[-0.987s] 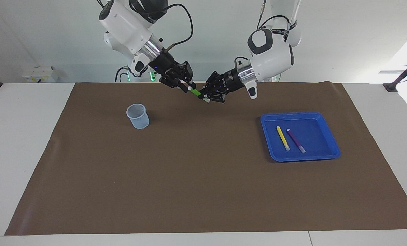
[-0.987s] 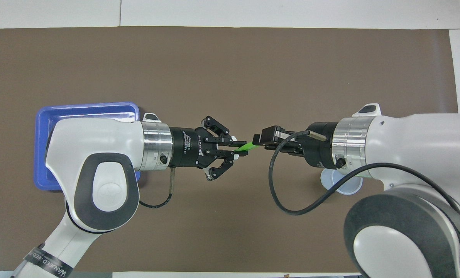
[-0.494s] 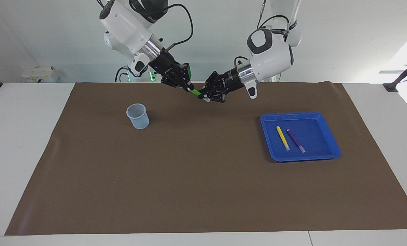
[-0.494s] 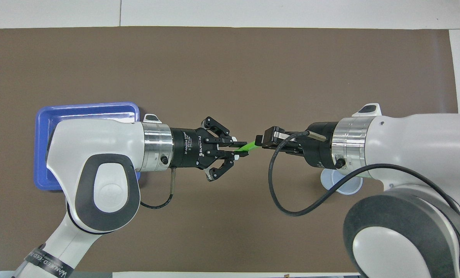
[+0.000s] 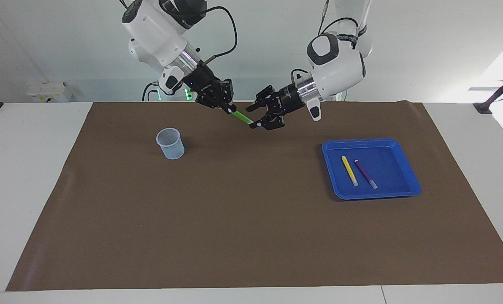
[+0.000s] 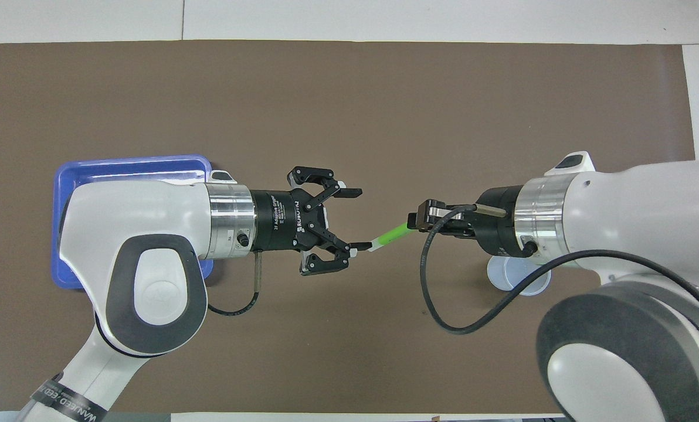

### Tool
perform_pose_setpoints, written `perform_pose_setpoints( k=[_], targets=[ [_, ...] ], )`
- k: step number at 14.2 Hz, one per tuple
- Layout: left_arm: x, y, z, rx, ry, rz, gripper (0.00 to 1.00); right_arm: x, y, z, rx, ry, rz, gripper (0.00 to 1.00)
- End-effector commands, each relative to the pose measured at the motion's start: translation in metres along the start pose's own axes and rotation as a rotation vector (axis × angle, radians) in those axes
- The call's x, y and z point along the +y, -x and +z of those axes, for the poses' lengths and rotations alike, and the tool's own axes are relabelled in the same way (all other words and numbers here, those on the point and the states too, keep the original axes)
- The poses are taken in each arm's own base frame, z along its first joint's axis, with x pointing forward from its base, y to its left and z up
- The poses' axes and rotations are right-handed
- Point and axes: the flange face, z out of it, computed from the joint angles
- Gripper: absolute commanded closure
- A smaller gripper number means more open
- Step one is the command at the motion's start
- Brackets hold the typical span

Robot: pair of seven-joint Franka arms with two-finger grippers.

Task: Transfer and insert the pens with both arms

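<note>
I am holding the green pen [image 6: 392, 236] in my right gripper [image 6: 413, 221], whose fingers are pressing together on the pen's green end. The pen is hanging in the air over the brown mat [image 5: 251, 236], above the middle of the mat from front to back and roughly midway between the cup [image 5: 170, 143] and the tray [image 5: 409, 179]. It is tilting downward from my right gripper, with its pale end pointing toward my left gripper [image 6: 355, 218]. My left gripper is standing with its fingers spread apart and is gripping nothing. In the overhead view, the lower fingertip [image 6: 358, 244] of my left gripper is sitting just beside the pen's pale end; whether it is touching the pen, I cannot tell. The other finger is standing well clear of the pen. Both of my grippers are hovering above the mat and are pointing toward each other along the pen's length. The clear plastic cup is standing upright on the mat toward my right arm's end of the table. The blue tray is lying on the mat toward my left arm's end of the table. The yellow pen [image 5: 349, 170] and the purple pen [image 5: 366, 174] are lying in the tray, side by side and slightly apart, each with its pale end pointing away from my bases.
</note>
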Motion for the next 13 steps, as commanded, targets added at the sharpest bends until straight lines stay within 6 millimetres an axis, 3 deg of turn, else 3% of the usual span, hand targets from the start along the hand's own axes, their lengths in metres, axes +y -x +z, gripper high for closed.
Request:
perform_pose_setpoints(
  k=[1,7,10,13],
  targets=[
    [0.002,-0.007,-0.014,0.004,0.03,-0.017,0.0,0.016,-0.017,-0.025,-0.026,0.105,-0.143,1.0],
    [0.026,-0.028,-0.04,0.386,0.004,0.247,0.0,0.098,-0.048,-0.069,-0.064,0.262,-0.399,1.0],
    [0.042,-0.052,-0.063,0.54,-0.051,0.421,0.0,0.118,-0.044,-0.061,-0.098,0.355,-0.469,1.0],
    [0.063,-0.087,-0.111,0.578,-0.162,0.612,0.0,0.152,-0.033,-0.037,-0.107,0.37,-0.455,1.0]
  ],
)
